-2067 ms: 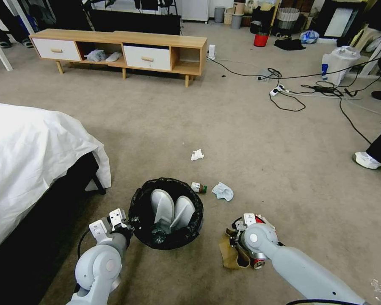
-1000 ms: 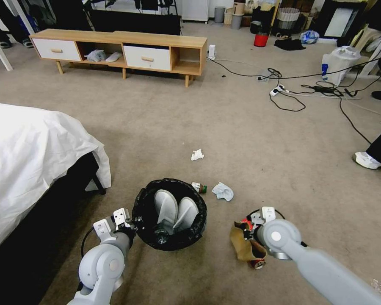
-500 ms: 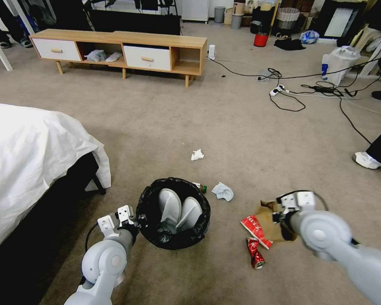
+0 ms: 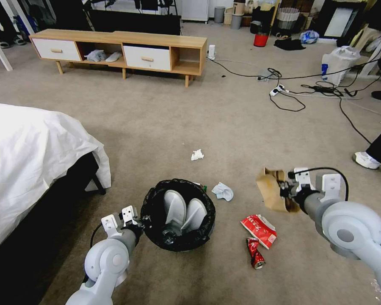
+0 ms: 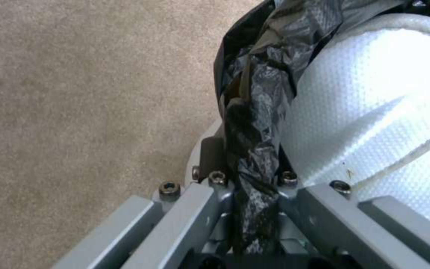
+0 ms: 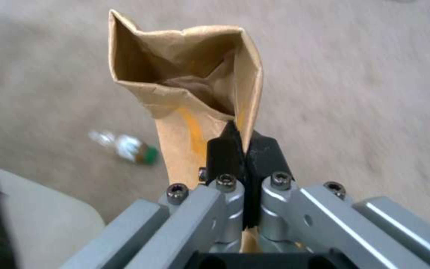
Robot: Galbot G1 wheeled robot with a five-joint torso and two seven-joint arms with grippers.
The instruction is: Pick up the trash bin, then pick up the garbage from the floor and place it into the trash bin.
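Black bag [image 4: 156, 231] — brown paper bag [image 4: 273, 192], red can [image 4: 254, 253], beige carpet [image 4: 224, 123].

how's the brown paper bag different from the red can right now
The brown paper bag hangs lifted, pinched shut in the right gripper; the red can lies on the carpet, untouched. The bag gapes open at its mouth; the can looks crushed. Both remain outside the trash bin.

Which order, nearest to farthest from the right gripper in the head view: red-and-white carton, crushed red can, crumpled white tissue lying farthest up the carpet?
Measured from the right gripper, shut on the brown paper bag:
1. Red-and-white carton, just below-left of it.
2. Crushed red can, just below the carton, nearer the robot.
3. Crumpled white tissue, far left, up the carpet.
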